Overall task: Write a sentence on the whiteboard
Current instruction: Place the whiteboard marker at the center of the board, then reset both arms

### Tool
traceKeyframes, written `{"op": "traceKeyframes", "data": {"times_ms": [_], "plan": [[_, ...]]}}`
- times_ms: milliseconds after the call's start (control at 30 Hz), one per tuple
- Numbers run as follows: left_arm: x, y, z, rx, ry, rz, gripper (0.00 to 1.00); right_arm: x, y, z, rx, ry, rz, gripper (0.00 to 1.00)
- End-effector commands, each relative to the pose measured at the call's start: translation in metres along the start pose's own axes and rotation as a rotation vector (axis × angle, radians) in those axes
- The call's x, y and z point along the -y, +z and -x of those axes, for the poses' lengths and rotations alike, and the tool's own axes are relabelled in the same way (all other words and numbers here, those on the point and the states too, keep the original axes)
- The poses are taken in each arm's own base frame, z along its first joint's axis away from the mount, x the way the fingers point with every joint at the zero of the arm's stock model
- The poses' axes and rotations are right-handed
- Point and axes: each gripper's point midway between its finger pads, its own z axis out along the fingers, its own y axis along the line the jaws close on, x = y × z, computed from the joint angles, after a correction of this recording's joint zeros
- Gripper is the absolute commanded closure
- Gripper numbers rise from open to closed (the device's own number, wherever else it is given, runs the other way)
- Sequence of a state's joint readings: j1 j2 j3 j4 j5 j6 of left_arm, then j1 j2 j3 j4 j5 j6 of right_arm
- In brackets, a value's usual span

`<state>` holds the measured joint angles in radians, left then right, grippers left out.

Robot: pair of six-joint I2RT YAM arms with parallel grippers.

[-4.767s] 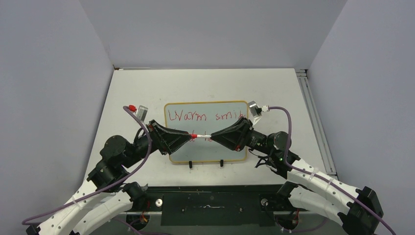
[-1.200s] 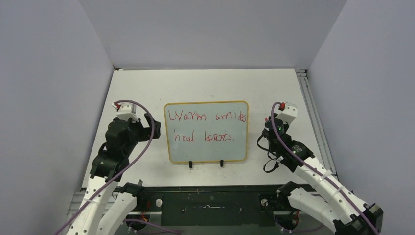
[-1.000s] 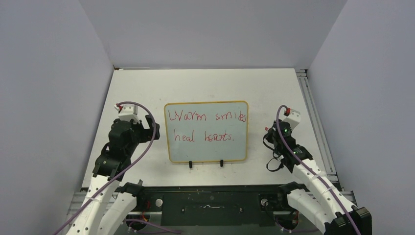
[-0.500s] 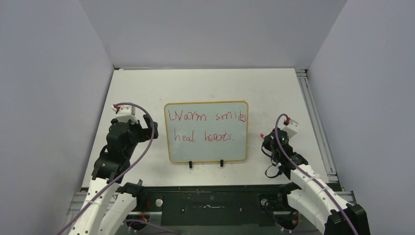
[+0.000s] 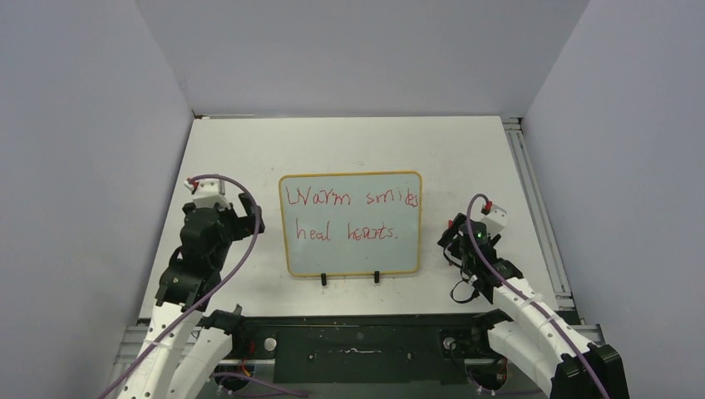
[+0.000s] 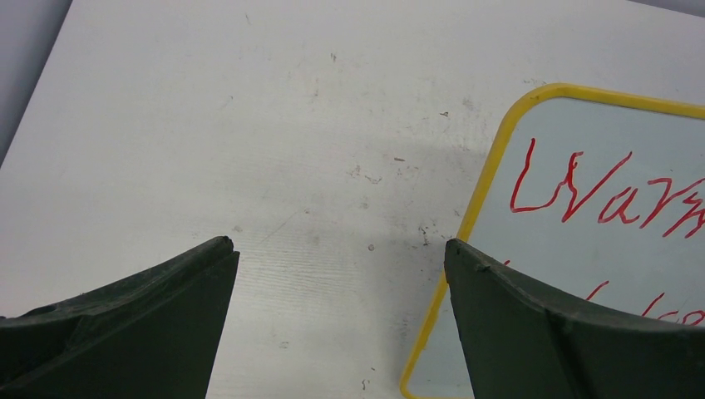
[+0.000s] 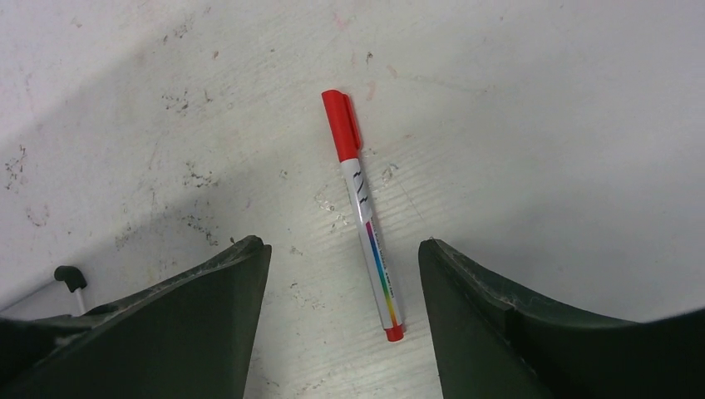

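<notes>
**Q:** What does the right wrist view show?

**A:** The black two-finger right gripper (image 7: 342, 245), with its fingers spread apart and gripping nothing. In the gap between them, touching neither, a slim white marker pen with a red cap (image 7: 364, 218) lies flat on the scuffed white table (image 7: 540, 125). Its cap points away from the camera.

**Q:** And the left wrist view?

**A:** The black two-finger left gripper (image 6: 339, 245), fingers also wide apart and empty. It is over bare table just beside the board's upper left corner.

**Q:** Where is the board?

**A:** The rectangular pale glossy whiteboard with rounded corners and a thin yellow-orange frame (image 5: 353, 253) rests mid-table between the two arms. Its two small black feet (image 5: 323, 280) are at the near edge. The thin red handwritten sentence (image 5: 316, 198) runs in two lines: "Warm smiles" above, "heal hearts." below.
</notes>
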<state>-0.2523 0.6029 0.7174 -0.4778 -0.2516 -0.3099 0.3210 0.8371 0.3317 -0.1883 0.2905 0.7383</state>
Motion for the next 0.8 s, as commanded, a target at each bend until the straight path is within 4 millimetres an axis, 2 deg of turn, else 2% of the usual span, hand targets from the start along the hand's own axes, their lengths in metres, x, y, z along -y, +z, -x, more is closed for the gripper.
{"op": "traceKeyframes", "data": {"times_ms": [0,67,233,300,400,467,533,633,767], "plan": [[0.000,-0.004,0.016,0.055,-0.014,0.003,0.05,-0.015,-0.013,0.039,0.091,-0.020,0.035,0.29],[0.000,-0.005,0.019,0.072,-0.025,0.004,0.03,-0.020,-0.020,0.052,0.114,-0.051,0.048,0.23],[0.003,-0.010,0.033,0.116,-0.046,-0.013,0.04,-0.035,-0.048,0.094,0.240,-0.128,0.121,0.15],[0.005,-0.014,0.037,0.131,-0.054,-0.025,0.04,-0.048,-0.062,0.112,0.297,-0.172,0.187,0.14],[0.010,-0.019,0.041,0.146,-0.059,-0.060,0.04,-0.070,-0.084,0.128,0.354,-0.216,0.313,0.11],[0.013,-0.021,0.042,0.160,-0.059,-0.080,0.04,-0.087,-0.100,0.134,0.385,-0.239,0.425,0.01],[0.014,-0.023,0.044,0.172,-0.059,-0.094,0.04,-0.096,-0.116,0.142,0.417,-0.251,0.486,0.00],[0.014,-0.027,0.046,0.187,-0.060,-0.097,0.04,-0.098,-0.134,0.154,0.470,-0.250,0.514,0.05],[0.012,-0.031,0.049,0.209,-0.063,-0.094,0.04,-0.092,-0.140,0.161,0.488,-0.240,0.488,0.06]]}}
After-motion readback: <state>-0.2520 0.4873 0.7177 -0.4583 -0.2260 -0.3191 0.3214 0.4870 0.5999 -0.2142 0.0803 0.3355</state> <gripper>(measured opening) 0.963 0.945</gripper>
